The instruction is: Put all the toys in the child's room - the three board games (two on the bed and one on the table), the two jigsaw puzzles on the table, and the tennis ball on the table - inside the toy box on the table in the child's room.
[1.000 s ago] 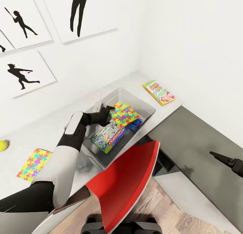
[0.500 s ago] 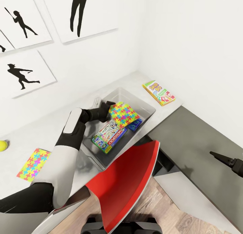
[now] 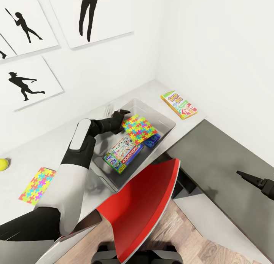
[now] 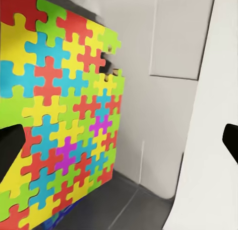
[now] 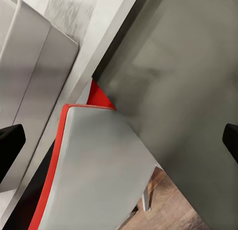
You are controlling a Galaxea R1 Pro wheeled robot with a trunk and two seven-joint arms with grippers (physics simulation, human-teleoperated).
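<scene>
**Jigsaw in the bin, claw spread wide**

Here's the left gripper (image 3: 121, 114) over the far rim of the toy box (image 3: 166, 121), its dark fingers apart with nothing gripped between them, as the left wrist view makes plain. Just beside it a jigsaw puzzle (image 3: 139, 129) lies tilted inside the box, a thin jagged-edged sheet of interlocking yellow, red, blue and green pieces, propped over the Monopoly box (image 3: 123, 153) and a small blue game box (image 3: 152, 140). The bin itself is smooth light grey with sloping walls.

Out on the pale matte table (image 3: 49, 150), the second jigsaw puzzle (image 3: 38, 185) lies flat near the edge, the tennis ball (image 3: 3, 164) well beyond it. The glossy yellow-green-red game box (image 3: 179, 104) lies flat by the far corner, outside the bin.

The right gripper (image 3: 249, 177) hangs pointed over the dark grey section, fingers apart in its wrist view. A red chair back (image 3: 140, 203) curves below.
</scene>
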